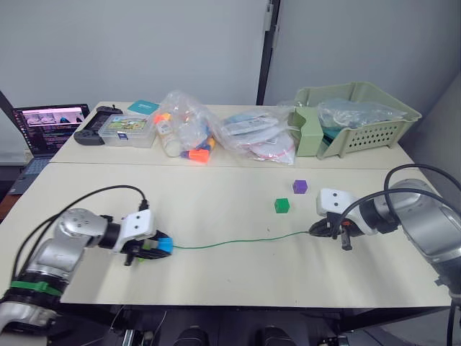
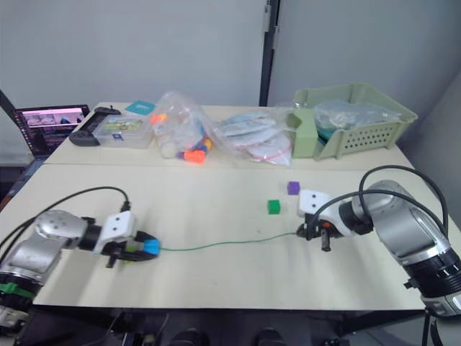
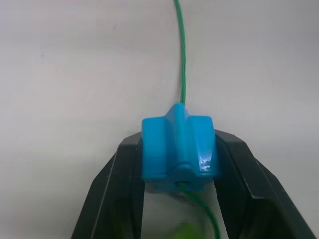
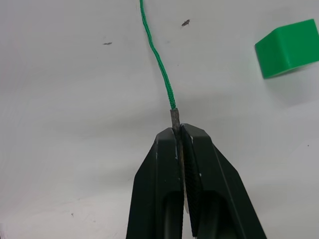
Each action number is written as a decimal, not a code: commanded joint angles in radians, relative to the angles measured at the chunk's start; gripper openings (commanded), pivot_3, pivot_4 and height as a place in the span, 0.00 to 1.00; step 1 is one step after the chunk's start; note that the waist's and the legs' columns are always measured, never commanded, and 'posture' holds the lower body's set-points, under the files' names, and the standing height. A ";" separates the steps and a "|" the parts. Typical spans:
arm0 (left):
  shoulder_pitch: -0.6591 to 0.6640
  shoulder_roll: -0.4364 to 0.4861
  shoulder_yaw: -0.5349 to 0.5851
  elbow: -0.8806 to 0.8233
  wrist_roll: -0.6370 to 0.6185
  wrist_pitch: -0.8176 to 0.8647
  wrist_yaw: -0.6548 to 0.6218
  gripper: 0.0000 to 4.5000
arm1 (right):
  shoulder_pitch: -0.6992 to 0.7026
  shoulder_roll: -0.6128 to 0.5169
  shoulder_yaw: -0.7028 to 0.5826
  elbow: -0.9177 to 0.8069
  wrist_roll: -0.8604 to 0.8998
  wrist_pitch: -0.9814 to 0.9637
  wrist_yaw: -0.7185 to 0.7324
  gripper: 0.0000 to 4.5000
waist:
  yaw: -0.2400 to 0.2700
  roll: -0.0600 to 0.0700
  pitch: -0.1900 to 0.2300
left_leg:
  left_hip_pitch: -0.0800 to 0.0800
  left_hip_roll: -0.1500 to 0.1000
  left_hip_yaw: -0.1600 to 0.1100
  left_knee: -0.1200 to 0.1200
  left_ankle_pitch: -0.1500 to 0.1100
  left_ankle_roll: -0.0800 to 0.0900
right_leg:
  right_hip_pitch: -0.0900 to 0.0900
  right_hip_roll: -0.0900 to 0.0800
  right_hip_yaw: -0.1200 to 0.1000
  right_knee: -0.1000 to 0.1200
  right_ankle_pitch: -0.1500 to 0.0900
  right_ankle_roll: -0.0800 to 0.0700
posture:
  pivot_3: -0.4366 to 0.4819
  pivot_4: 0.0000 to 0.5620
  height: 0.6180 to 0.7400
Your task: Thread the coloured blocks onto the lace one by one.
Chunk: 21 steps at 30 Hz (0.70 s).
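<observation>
Pale green slotted plastic basket point(image 1: 374, 130) at table's far right, clear bags inside. Heap of clear plastic bags with orange toys point(image 1: 189, 133) mid-back. Clear lidded plastic box point(image 1: 128, 130) beside black handheld controller point(image 1: 96, 124). Open laptop point(image 1: 47, 130) far left.

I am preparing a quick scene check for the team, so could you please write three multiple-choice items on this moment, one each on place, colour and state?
1. Where does the purple block lie?
A. On the table, beside the green block
B. In the basket
C. In the right claw

2. What colour is the block on the lace?
A. Purple
B. Blue
C. Orange

3. What is the right claw doing?
A. Open above the table
B. Gripping the green block
C. Shut on the lace's stiff tip

Answers: 1 A, both lie loose together; 2 B, the left claw clamps the blue block, lace running through it; 3 C, fingers closed on the tip.
</observation>
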 commanded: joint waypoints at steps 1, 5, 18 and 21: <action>-0.008 0.079 0.029 0.150 0.052 -0.075 -0.015 0.31 | -0.031 0.002 -0.012 0.008 -0.004 -0.031 0.002 0.00 | -0.007 0.000 0.000 | 0.001 0.000 0.001 -0.001 0.000 0.000 | 0.000 0.000 0.000 0.000 0.000 -0.001 | 0.48 0.27 0.98; -0.044 0.110 0.029 0.263 0.061 -0.129 -0.027 0.31 | -0.062 0.032 -0.001 0.024 -0.006 -0.044 0.001 0.00 | -0.015 0.000 0.000 | 0.001 0.001 0.002 -0.002 0.000 0.000 | -0.001 0.000 0.000 0.000 0.000 -0.001 | 0.48 0.27 0.98; -0.229 0.179 0.047 0.514 0.118 -0.193 -0.039 0.99 | -0.156 0.201 0.109 0.062 -0.045 -0.092 0.001 0.00 | -0.012 -0.001 0.000 | -0.014 -0.002 0.001 0.004 0.000 0.000 | -0.019 -0.001 0.000 0.015 0.000 -0.001 | 0.48 0.27 0.98; -0.258 0.185 0.048 0.526 0.119 -0.195 -0.052 0.99 | -0.168 0.219 0.122 0.065 -0.051 -0.090 0.004 0.00 | -0.012 -0.001 0.000 | -0.014 -0.002 0.000 0.003 0.000 0.000 | -0.020 0.000 -0.001 0.016 0.000 -0.002 | 0.48 0.27 0.98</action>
